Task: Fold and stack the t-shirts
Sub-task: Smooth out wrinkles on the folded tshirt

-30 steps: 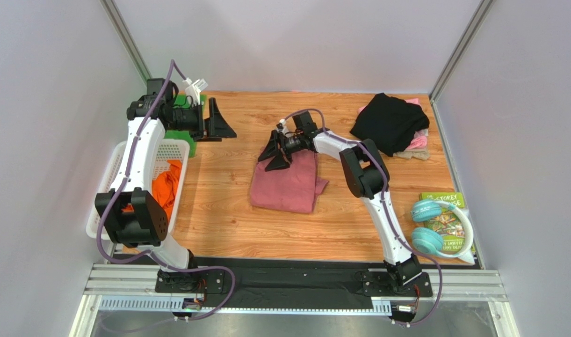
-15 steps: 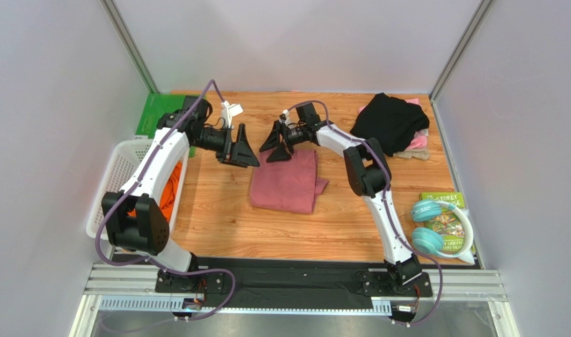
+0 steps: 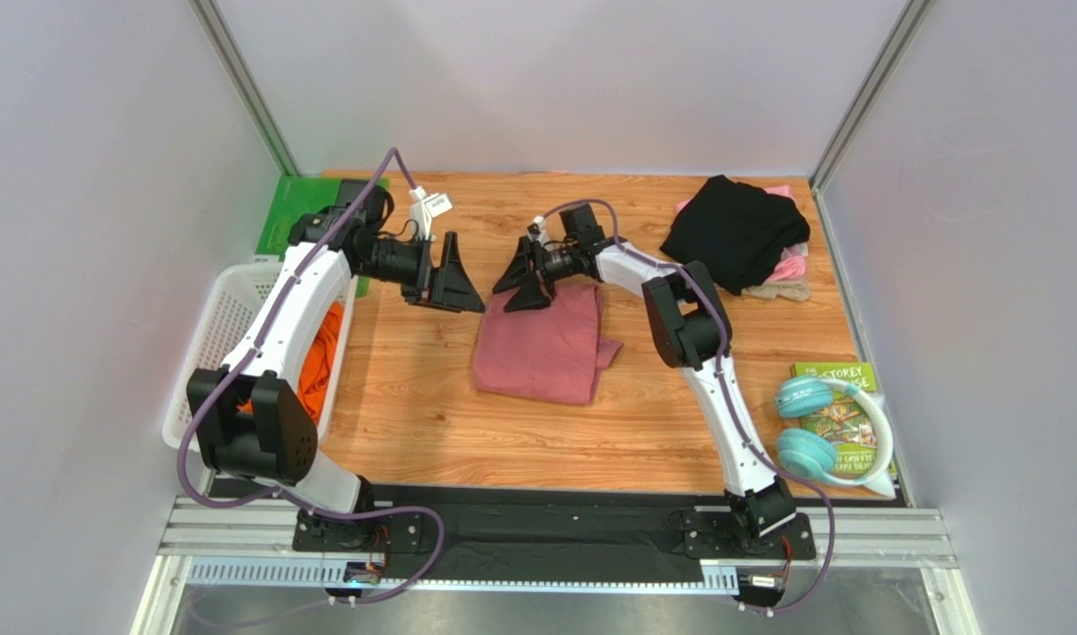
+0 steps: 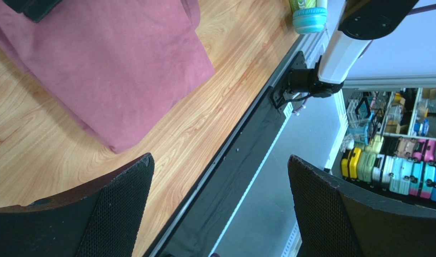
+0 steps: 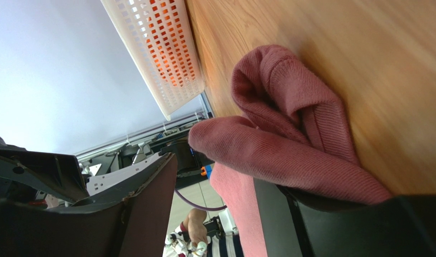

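The dusty-rose t-shirt (image 3: 544,347) lies folded on the middle of the wooden table. My right gripper (image 3: 520,278) is open at its far left corner; in the right wrist view (image 5: 214,214) a rolled fold of the shirt (image 5: 289,134) rests against one finger, with nothing between the jaws. My left gripper (image 3: 453,281) is open and empty, above the table just left of the shirt; the left wrist view (image 4: 220,203) shows the shirt (image 4: 107,69) ahead. A black t-shirt (image 3: 736,228) lies on a pale pink one (image 3: 785,271) at the far right. An orange t-shirt (image 3: 321,351) sits in the basket.
The white mesh basket (image 3: 225,331) stands at the left table edge, and shows in the right wrist view (image 5: 161,59). A green board (image 3: 292,212) lies at the far left corner. Teal headphones (image 3: 809,423) rest on a book (image 3: 842,390) at the near right.
My left arm moved a little closer to the rose shirt. My right gripper stayed at the shirt's far left corner.
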Controlling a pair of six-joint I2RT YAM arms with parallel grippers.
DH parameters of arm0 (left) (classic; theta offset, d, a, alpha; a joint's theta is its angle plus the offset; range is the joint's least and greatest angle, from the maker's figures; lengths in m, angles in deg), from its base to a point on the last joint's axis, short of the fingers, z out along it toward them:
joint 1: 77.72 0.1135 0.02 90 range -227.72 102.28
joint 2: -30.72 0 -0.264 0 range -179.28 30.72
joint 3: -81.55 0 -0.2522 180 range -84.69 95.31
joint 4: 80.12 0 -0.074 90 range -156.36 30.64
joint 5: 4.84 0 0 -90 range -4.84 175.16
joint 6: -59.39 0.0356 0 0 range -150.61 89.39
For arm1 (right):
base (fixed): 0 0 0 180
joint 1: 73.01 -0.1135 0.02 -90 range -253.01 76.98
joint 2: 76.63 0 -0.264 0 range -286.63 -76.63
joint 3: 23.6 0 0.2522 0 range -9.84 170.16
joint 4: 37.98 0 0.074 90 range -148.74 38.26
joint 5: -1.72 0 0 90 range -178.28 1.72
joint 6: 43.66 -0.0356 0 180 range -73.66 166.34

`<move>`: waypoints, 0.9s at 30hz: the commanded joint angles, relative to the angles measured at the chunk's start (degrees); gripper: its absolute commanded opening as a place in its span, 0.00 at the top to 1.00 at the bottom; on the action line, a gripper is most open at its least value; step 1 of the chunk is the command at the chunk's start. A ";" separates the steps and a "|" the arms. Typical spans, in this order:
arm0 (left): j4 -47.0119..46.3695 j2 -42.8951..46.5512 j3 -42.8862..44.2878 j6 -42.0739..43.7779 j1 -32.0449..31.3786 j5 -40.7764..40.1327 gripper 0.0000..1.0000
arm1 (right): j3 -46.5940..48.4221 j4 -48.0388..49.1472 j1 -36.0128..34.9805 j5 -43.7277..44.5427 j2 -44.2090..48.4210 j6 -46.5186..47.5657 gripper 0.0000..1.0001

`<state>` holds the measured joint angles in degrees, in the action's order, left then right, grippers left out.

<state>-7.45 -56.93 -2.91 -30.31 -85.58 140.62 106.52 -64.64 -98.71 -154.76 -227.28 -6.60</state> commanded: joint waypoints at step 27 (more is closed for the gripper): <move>0.41 1.35 3.48 1.64 2.50 3.34 0.00 | 11.70 -38.95 -4.98 19.90 -1.04 35.63 0.38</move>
<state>-7.36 -56.91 -1.73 -30.18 -83.46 141.80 116.97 -96.91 -105.33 -143.11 -226.03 21.81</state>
